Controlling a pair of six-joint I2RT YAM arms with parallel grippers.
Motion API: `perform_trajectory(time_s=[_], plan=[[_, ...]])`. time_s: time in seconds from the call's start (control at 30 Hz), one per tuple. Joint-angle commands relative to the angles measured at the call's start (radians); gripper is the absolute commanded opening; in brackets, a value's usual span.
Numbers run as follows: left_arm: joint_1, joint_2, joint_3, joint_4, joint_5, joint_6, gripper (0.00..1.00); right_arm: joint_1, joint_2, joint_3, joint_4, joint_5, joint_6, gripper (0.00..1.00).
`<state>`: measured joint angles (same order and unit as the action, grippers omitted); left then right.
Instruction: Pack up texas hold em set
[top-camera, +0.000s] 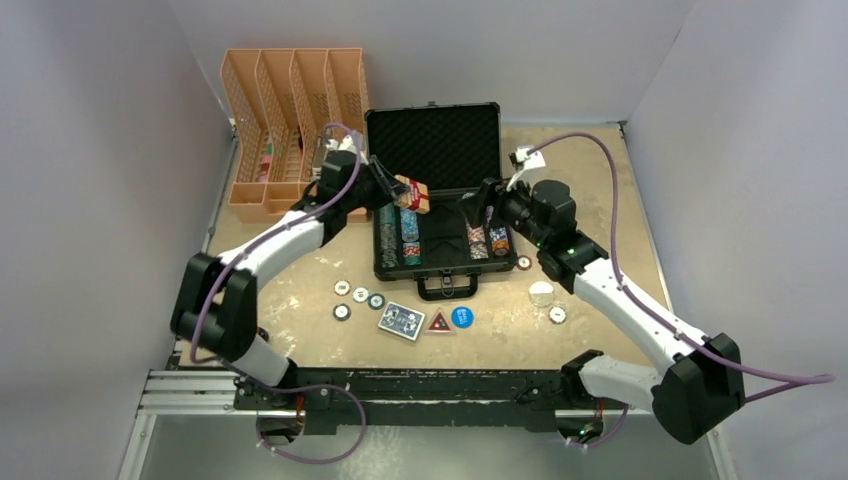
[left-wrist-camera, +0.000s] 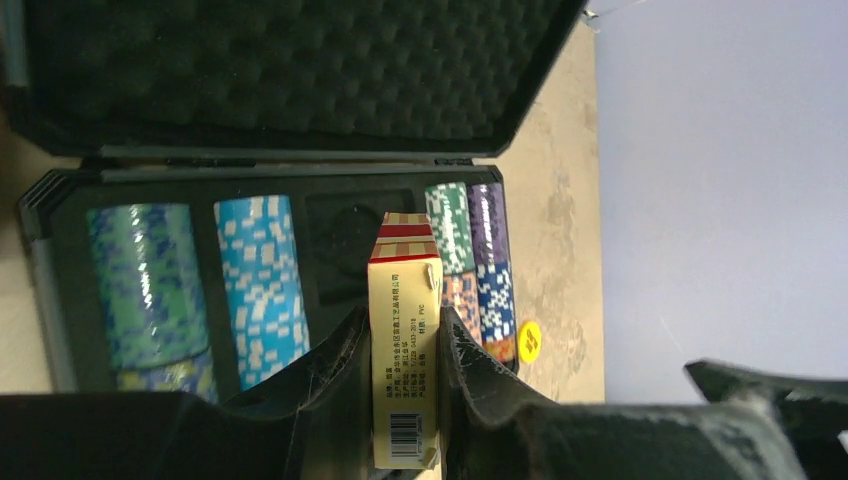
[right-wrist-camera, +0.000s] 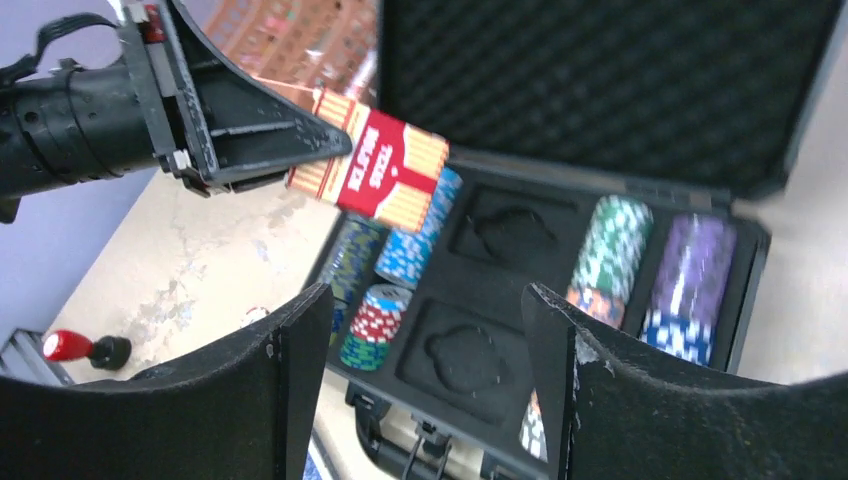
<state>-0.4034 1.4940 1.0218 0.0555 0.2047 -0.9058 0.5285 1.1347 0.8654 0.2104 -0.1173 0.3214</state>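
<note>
Left claw (left-wrist-camera: 400, 318): clamped on the broad faces of the red deck (left-wrist-camera: 404, 350), one finger (left-wrist-camera: 335, 375) per side; the box end sticks out past the tips.
Red deck, place: in the air at the left claw's tips, above the left half of the tray and in no slot.
Right claw (right-wrist-camera: 425, 290): spread wide with nothing between the fingers, hovering over the right half of the tray.
Gap between claws: near each other across the tray's middle, not touching.
Below both claws: black case (top-camera: 446, 240), one, open, with its lid (top-camera: 433, 148) standing up beyond the tips.
Chip rows (left-wrist-camera: 260, 290): four columns in the tray, two on each side of the card slots.
Card slots (right-wrist-camera: 510, 225): two, both bare foam, under the right claw.
In the way: the held deck and left claw overhang the left chip rows.
Yellow disc (left-wrist-camera: 529, 340): one, on the table just past the case's right end.
Base side of left claw: four loose chips (top-camera: 342, 288), one blue deck (top-camera: 401, 320), one triangular marker (top-camera: 438, 322) and one blue disc (top-camera: 462, 317), all on the table in front of the case handle.
Beside the right arm: one more disc (top-camera: 541, 293) on the table.
Behind left wrist: orange organiser (top-camera: 290, 130), four slots, just beside the case.
Far table edge: small red-and-black item (right-wrist-camera: 75, 347), too small to identify.
</note>
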Motion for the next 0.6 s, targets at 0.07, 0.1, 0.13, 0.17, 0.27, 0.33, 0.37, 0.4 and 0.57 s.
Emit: perform_trajectory(time_s=[0.07,0.1,0.13,0.17,0.27,0.33,0.37,0.4,0.57], plan=[[-0.046,0.181,0.149,0.186,-0.039,-0.097,0.00,-0.040,-0.010,-0.066,-0.048,0.035,0.281,0.69],[-0.051,0.201,0.154,0.202,-0.032,-0.107,0.00,-0.047,-0.011,-0.075,-0.045,0.032,0.302,0.68],[-0.056,0.219,0.155,0.221,-0.029,-0.116,0.00,-0.052,-0.012,-0.085,-0.040,0.031,0.321,0.68],[-0.063,0.236,0.157,0.238,-0.026,-0.124,0.00,-0.056,-0.012,-0.097,-0.035,0.029,0.337,0.67],[-0.087,0.287,0.166,0.266,-0.014,-0.136,0.00,-0.062,-0.011,-0.132,-0.007,0.013,0.363,0.66],[-0.093,0.308,0.157,0.295,-0.012,-0.153,0.00,-0.064,-0.013,-0.148,0.013,0.004,0.373,0.66],[-0.095,0.318,0.148,0.319,-0.008,-0.165,0.00,-0.065,-0.013,-0.153,0.020,0.000,0.373,0.66],[-0.096,0.325,0.142,0.343,-0.006,-0.179,0.00,-0.065,-0.014,-0.154,0.021,0.001,0.372,0.66],[-0.113,0.390,0.145,0.383,-0.020,-0.234,0.00,-0.066,-0.030,-0.176,0.027,0.033,0.369,0.66]])
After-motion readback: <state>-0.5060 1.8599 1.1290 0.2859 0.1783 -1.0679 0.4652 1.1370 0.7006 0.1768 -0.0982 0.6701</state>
